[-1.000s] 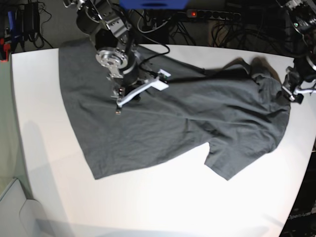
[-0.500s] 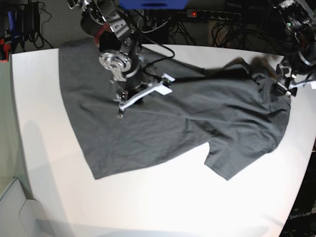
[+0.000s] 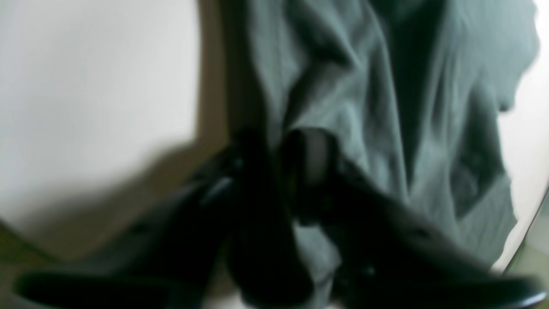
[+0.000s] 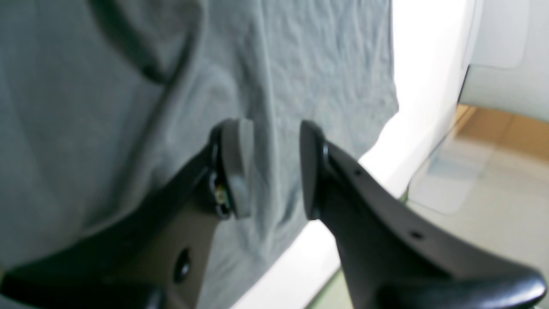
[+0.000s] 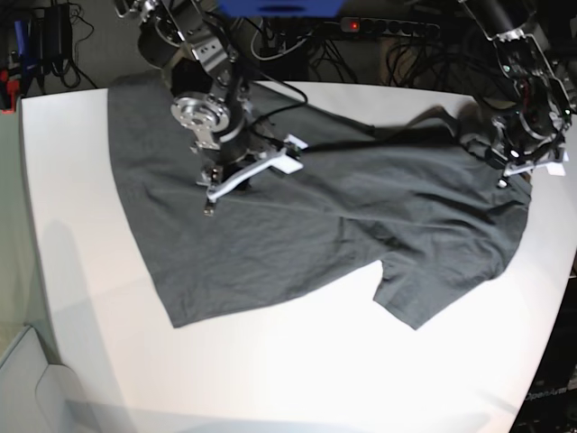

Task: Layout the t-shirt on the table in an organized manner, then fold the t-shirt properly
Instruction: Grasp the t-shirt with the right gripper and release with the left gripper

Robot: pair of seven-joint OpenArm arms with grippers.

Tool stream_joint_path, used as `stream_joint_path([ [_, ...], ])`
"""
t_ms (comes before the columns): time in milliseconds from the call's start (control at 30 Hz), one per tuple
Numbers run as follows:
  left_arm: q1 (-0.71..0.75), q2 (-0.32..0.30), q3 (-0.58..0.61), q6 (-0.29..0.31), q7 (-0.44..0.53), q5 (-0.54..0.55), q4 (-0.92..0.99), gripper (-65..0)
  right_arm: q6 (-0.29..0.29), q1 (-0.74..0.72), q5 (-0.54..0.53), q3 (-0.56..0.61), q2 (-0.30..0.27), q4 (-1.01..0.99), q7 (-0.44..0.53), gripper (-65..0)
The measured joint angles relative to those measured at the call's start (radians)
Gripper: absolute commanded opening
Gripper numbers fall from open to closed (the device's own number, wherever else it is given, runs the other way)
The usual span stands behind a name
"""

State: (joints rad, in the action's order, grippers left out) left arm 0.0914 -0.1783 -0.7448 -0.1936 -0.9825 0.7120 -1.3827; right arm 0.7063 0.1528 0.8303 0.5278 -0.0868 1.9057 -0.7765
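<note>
Tabletop: white, matte, curved near edge; bare along the near side, carrying one garment farther back.

T-shirt: dark charcoal grey, short-sleeved, lying spread across the far half of the tabletop. One sleeve points toward the near edge. The cloth is mostly flat with shallow creases, and bunched and rumpled at the end under the left arm. The opposite end reaches the tabletop's far corner.

Left pincer: down at the rumpled end of the t-shirt, close to the tabletop's side edge. The wrist view is blurred; its dark fingers stand nearly together at a fold of the grey cloth, pressed on the t-shirt as far as can be told.

Right pincer: over the flat middle-back part of the t-shirt, fingers partly spread with a clear gap between the pads. Cloth shows through the gap; nothing is pinched. The tips are clear of the fabric.

Cables: dark tangle beyond the tabletop's far edge, with a power strip showing a red light.
</note>
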Motion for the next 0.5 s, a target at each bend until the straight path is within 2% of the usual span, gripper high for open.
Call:
stream_joint_path([
  [100,-0.045,-0.024,0.008,-0.015,-0.016,-0.009,0.027,-63.3,0.000,0.000,0.001,-0.003,-0.004,0.000,-0.015,-45.1],
  [267,-0.130,-0.021,0.006,-0.032,-0.034,-0.035,0.031,-64.8,0.000,0.000,0.000,0.005,-0.004,0.000,-0.009,-45.1],
  [300,-0.161,-0.021,0.007,-0.030,-0.051,-0.034,0.031,-64.8,0.000,0.000,0.000,0.005,-0.004,0.000,-0.010,-45.1],
  [367,-0.218,-0.018,0.004,-0.029,-0.148,-0.032,-0.011,-64.8,0.000,0.000,0.000,0.005,-0.004,0.000,-0.009,-45.1],
  [433,-0.254,0.004,0.000,-0.022,-0.195,-0.025,-0.099,-64.8,0.000,0.000,-0.001,0.002,-0.002,0.000,-0.009,-45.1],
  [500,-0.271,0.047,-0.009,-0.024,-0.195,-0.033,-0.186,-64.8,0.000,0.000,0.000,0.001,-0.001,0.000,-0.010,-45.1],
])
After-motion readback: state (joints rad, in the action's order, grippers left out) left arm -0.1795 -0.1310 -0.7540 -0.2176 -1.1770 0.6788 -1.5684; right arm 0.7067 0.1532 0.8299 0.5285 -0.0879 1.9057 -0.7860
